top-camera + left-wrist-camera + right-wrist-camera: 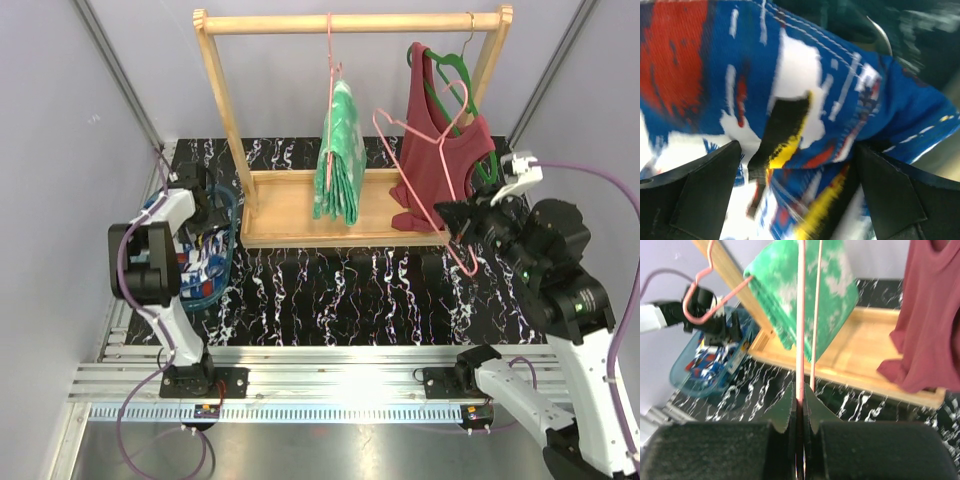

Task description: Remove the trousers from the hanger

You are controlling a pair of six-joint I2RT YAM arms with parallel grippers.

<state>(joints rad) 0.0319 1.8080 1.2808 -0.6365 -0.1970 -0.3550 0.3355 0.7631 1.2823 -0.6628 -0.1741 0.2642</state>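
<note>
The mottled green-and-white trousers (340, 155) hang folded over a pink hanger (330, 75) on the wooden rack's rail (350, 22); they also show in the right wrist view (805, 290). The blue trousers with red, white and black patches (200, 265) lie in a blue basket (228, 255). My left gripper (205, 212) is above them, fingers wide apart, with the cloth (805, 75) filling its view. My right gripper (465, 222) is shut on a second, bare pink hanger (441, 141), held off the rail; its wire (801, 315) runs up from the closed jaws.
A maroon tank top (445, 165) hangs on a green hanger (440, 75) at the rack's right end, just behind the held hanger. The rack's wooden base tray (290, 215) sits mid-table. Grey walls close in on both sides.
</note>
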